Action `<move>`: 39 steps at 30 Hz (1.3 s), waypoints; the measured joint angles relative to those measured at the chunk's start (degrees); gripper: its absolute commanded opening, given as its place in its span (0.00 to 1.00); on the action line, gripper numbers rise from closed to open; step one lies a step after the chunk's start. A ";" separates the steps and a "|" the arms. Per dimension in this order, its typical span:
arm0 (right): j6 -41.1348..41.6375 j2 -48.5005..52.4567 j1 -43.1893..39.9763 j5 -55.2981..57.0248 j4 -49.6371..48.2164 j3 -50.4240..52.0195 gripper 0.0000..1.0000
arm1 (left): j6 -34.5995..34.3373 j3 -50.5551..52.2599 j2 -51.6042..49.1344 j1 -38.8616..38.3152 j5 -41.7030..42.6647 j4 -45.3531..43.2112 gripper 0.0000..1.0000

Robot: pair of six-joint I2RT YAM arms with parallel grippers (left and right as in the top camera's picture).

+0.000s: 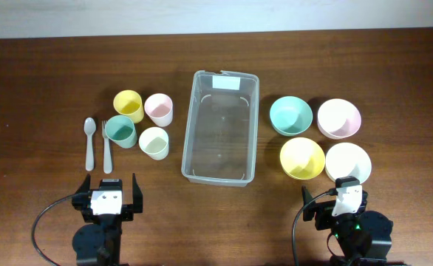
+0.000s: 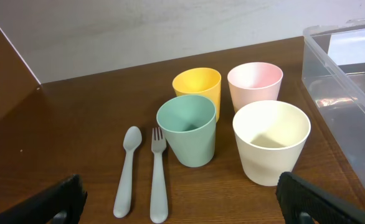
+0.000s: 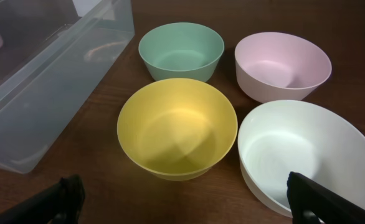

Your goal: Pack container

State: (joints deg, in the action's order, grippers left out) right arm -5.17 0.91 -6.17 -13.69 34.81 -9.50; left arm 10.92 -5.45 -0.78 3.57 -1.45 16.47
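Observation:
The clear plastic container (image 1: 221, 127) lies empty at the table's middle, its white label at the far end; it also shows in the left wrist view (image 2: 350, 81) and the right wrist view (image 3: 39, 81). Left of it stand yellow (image 1: 128, 106), pink (image 1: 159, 108), green (image 1: 120, 132) and cream (image 1: 154, 142) cups, with a spoon (image 1: 89, 142) and fork (image 1: 106, 151). Right of it sit teal (image 1: 290, 115), pink (image 1: 339, 118), yellow (image 1: 302, 158) and white (image 1: 347, 162) bowls. My left gripper (image 1: 107, 193) is open and empty near the front edge. My right gripper (image 1: 347, 193) is open and empty below the white bowl.
The wooden table (image 1: 46, 81) runs back to a pale wall (image 1: 202, 15). In the left wrist view the cups (image 2: 198, 127) stand close together ahead of the fingers. In the right wrist view the yellow bowl (image 3: 177, 127) sits just ahead of the fingers.

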 measured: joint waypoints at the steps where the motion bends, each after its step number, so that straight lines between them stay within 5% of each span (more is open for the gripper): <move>1: 0.04 0.00 0.00 0.00 0.00 0.00 0.99 | 0.00 0.00 0.00 0.00 0.00 0.00 1.00; 30: 0.00 0.00 0.00 -0.02 -0.61 0.00 0.99 | 0.00 0.00 0.00 0.00 0.00 0.00 1.00; 39: 5.44 0.00 0.00 -7.37 -12.83 0.13 0.99 | 0.00 0.00 -0.02 0.00 0.00 0.00 1.00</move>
State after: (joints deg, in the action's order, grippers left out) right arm 0.27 0.91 -6.17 -21.06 21.98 -9.37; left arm 10.92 -5.45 -0.80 3.57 -1.45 16.47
